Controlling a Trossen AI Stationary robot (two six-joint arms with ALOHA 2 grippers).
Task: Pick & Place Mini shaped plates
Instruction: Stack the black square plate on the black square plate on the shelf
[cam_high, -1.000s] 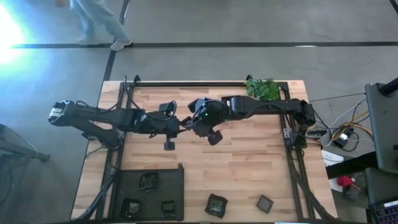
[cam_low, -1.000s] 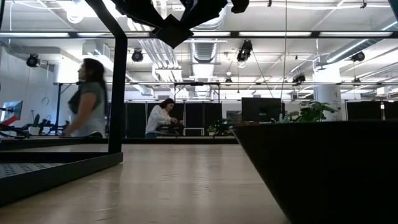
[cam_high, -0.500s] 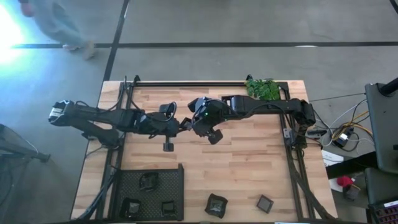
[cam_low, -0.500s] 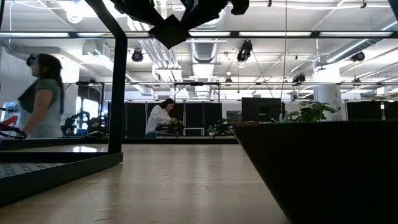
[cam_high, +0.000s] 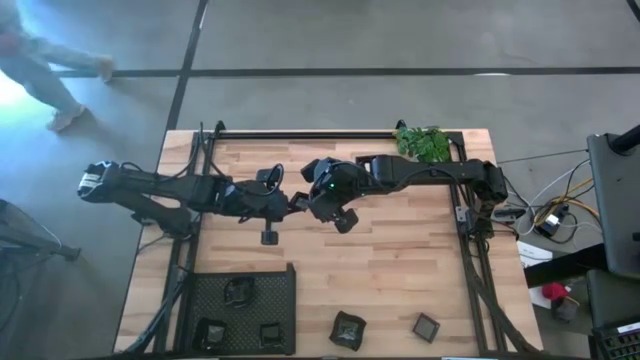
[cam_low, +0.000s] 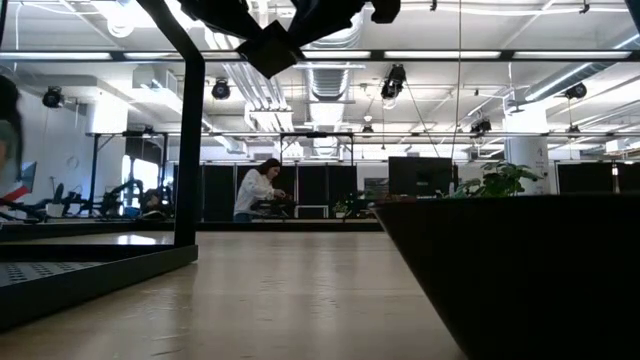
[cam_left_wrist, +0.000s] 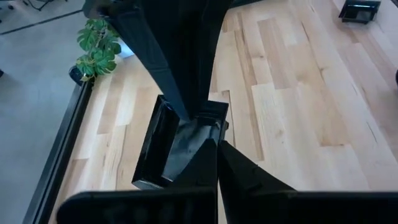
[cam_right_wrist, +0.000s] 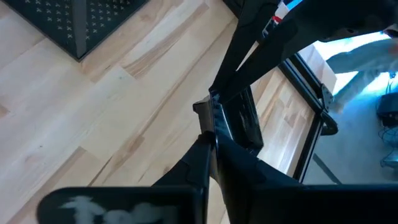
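While both grippers (cam_high: 296, 201) clamp its rims in midair, jaws pinched together, a glossy black square plate (cam_left_wrist: 180, 146) hangs tilted above the table (cam_high: 400, 250).

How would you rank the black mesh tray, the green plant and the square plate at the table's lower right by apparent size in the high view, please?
1. black mesh tray
2. green plant
3. square plate
All three rest at table level, so nearness to the camera hardly affects this.
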